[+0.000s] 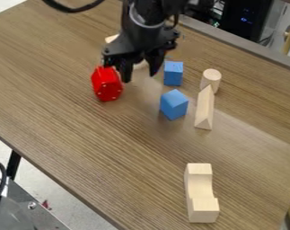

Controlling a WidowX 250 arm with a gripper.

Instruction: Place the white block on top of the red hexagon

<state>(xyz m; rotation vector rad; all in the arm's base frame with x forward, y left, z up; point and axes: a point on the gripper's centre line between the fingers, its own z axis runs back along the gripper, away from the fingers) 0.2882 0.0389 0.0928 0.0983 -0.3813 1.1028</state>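
My gripper (139, 76) hangs over the upper middle of the table, open, its two fingertips apart. Just left of it, the red hexagon (107, 84) rests on the table. Part of a pale piece (139, 65) shows behind and between the fingers, mostly hidden by the gripper; its shape I cannot tell. Another pale piece (112, 38) peeks out at the gripper's upper left. Which piece is the white block I cannot tell. A pale notched block (199, 193) lies at the lower right, far from the gripper.
Right of the gripper are a blue block (173, 73) and, below it, a blue cube (174, 104). A pale cylinder (211, 80) stands beyond a pale triangular prism (204, 109). The table's near edge (57, 186) runs diagonally at the lower left.
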